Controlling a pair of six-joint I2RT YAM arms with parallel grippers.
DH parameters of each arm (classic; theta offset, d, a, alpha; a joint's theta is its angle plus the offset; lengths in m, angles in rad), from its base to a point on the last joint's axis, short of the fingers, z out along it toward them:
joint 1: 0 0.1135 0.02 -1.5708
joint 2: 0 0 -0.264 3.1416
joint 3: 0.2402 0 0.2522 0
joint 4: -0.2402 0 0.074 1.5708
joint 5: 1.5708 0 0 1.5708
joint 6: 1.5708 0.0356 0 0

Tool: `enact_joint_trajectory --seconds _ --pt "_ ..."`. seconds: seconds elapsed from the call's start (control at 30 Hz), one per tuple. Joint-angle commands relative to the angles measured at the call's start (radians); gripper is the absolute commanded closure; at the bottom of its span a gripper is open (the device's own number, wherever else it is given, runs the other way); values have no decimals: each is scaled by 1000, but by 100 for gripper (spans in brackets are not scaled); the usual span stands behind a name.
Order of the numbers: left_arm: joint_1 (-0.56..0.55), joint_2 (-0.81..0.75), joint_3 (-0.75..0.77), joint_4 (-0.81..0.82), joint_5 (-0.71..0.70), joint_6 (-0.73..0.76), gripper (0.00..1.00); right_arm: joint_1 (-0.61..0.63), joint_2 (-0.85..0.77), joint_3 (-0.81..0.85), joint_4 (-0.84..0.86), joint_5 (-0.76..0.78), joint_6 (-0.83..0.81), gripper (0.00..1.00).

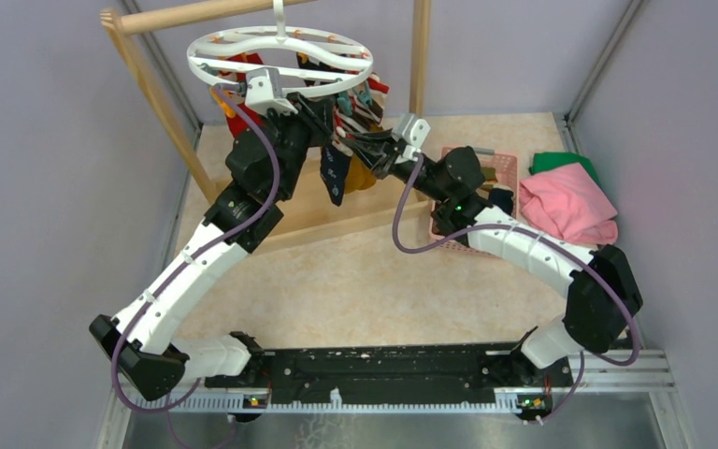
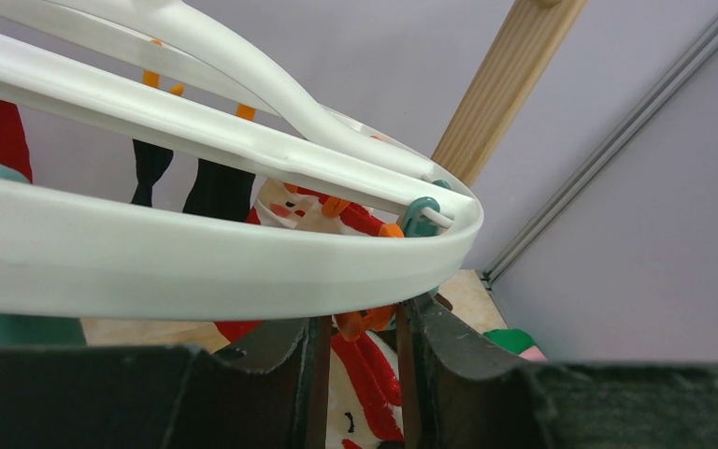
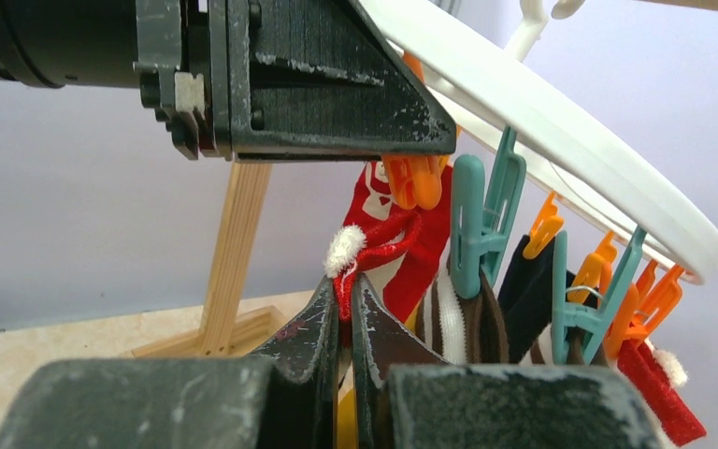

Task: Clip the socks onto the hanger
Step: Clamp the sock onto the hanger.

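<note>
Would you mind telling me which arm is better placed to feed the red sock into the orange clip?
Right. The right gripper is shut on the red sock by its cuff, directly beneath the orange clip, while the left gripper appears occupied pinching that clip.

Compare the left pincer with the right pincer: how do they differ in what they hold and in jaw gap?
The left pincer grips an orange clip under the hanger, its jaws partly apart around it; the right pincer pinches the red sock, its jaws nearly touching. Both are black and meet beneath the hanger's ring.
</note>
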Motion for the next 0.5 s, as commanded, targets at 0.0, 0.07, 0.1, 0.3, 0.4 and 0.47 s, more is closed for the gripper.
enact_joint_trajectory --seconds 0.0,0.07,0.1,0.3,0.4,0.47 --pt "2 -30 -2 25 7 -9 79 -3 14 74 48 -22 17 100" --pt "2 -29 -1 25 8 -9 79 -4 18 79 48 -24 20 100" --pt "2 -29 -3 25 9 -11 79 -3 19 82 49 -25 21 100" --pt "2 -27 -3 23 12 -12 79 -3 22 90 49 -11 22 100" --pt "2 -25 -2 21 13 -14 79 -2 25 100 41 -8 13 100" --pt "2 -24 -3 19 14 -14 79 -4 25 110 30 -2 3 100"
